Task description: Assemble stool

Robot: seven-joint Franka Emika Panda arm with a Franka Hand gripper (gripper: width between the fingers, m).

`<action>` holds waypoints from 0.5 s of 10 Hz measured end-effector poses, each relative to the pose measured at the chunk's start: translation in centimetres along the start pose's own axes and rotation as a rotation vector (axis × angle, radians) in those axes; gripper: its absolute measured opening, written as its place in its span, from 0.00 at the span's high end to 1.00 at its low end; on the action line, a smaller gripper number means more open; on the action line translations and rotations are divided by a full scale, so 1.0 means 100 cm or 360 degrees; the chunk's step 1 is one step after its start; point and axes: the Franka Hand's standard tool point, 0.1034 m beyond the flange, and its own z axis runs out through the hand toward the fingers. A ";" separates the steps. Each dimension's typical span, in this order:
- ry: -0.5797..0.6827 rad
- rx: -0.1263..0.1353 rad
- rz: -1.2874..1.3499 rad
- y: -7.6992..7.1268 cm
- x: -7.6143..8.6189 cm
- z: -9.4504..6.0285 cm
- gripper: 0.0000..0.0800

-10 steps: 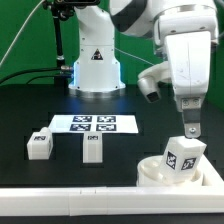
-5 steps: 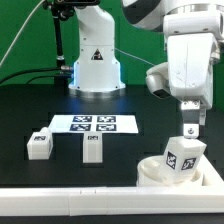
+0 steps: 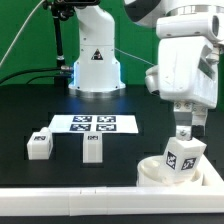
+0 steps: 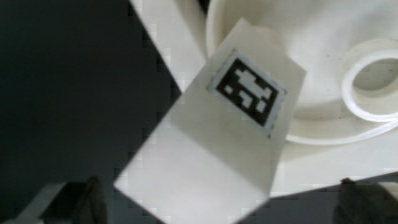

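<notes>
Gripper (image 3: 186, 128), wide open and empty, has turned in place above leg (image 3: 181, 156).

The table (image 3: 30, 105) has a black, matt top. The seat disc (image 3: 150, 171) is smooth white plastic with a soft shine. The leg (image 3: 181, 157) standing in it is the same plastic, and its tag is flat, matt black-and-white print. The 2 other legs (image 3: 40, 146) (image 3: 92, 148) look alike. The marker board (image 3: 92, 124) looks thin and matt. The arm (image 3: 190, 60) has a glossy white shell.
</notes>
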 end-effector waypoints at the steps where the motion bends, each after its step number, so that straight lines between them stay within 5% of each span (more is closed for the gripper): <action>1: -0.0042 0.0044 0.0089 0.003 -0.007 0.001 0.19; 3: -0.0199 0.0218 0.0320 0.012 -0.016 -0.003 0.19; 5: -0.0212 0.0238 0.0348 0.011 -0.013 0.001 0.19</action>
